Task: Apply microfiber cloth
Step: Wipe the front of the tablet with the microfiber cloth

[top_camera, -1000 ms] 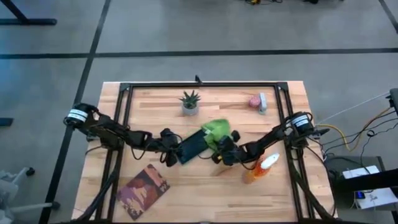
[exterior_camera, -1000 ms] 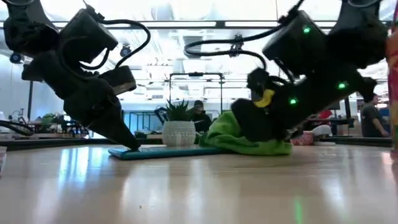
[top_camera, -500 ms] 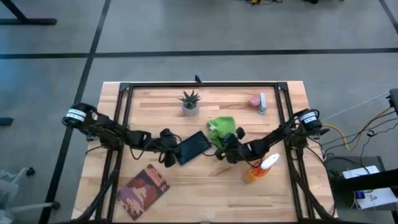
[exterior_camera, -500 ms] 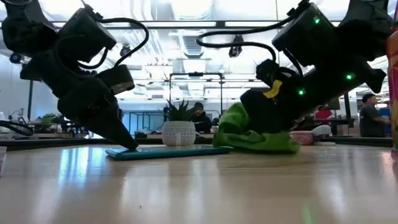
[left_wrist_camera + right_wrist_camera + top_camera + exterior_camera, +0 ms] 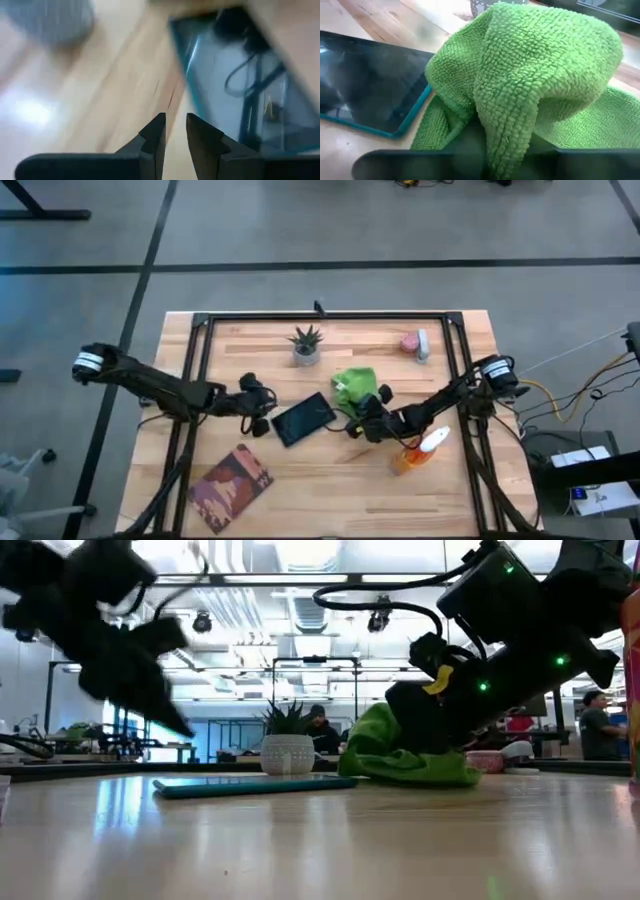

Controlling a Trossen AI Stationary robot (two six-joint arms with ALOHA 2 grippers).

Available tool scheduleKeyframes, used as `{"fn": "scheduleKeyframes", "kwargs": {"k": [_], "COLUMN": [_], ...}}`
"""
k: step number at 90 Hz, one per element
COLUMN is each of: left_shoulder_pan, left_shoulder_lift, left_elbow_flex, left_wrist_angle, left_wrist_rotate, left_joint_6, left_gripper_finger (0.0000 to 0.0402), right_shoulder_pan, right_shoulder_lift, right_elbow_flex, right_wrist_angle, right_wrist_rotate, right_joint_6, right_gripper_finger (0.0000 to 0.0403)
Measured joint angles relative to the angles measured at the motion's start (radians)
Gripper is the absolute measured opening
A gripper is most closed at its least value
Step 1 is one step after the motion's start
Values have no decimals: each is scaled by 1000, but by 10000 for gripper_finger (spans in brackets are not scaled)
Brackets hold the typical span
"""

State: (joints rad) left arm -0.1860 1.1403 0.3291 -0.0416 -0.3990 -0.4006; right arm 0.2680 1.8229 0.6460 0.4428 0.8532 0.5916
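High view first: the right gripper (image 5: 362,418) sits low at the table's middle, its jaws clamped on a bunched fold of the microfiber cloth (image 5: 352,384), which spills out ahead of the fingertips in a lime heap resting on the wood. Just beside those jaws, touching the cloth's edge, lies the tablet (image 5: 303,418), flat and dark with a teal rim. Across the tablet, the left gripper (image 5: 268,420) hangs just off its far corner, jaws nearly together with a thin gap, holding nothing and lifted clear of the table (image 5: 330,470).
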Motion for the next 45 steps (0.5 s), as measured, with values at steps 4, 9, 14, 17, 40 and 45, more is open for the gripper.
{"fn": "scheduleKeyframes", "kwargs": {"k": [4,9,14,17,40,45], "left_shoulder_pan": [-3,-8,-12,-16,-116,-139], "left_shoulder_lift": [16,40,75,101,310,363], "left_elbow_flex": [-26,-52,-70,-74,-25,5], "left_wrist_angle": [58,131,166,181,416,471], "left_wrist_rotate": [22,57,82,96,148,171], "left_joint_6": [-23,-43,-60,-67,-78,-54], "left_gripper_finger": [59,59,59,59,59,59], "right_shoulder_pan": [0,0,0,0,0,0], "right_shoulder_lift": [0,0,-1,-1,-2,-2], "right_elbow_flex": [0,0,1,2,3,3], "right_wrist_angle": [1,5,9,10,11,10], "right_wrist_rotate": [0,-1,-2,-5,-15,-16], "right_joint_6": [-3,-8,-9,-10,-28,-39], "right_gripper_finger": [3,3,3,3,3,3]}}
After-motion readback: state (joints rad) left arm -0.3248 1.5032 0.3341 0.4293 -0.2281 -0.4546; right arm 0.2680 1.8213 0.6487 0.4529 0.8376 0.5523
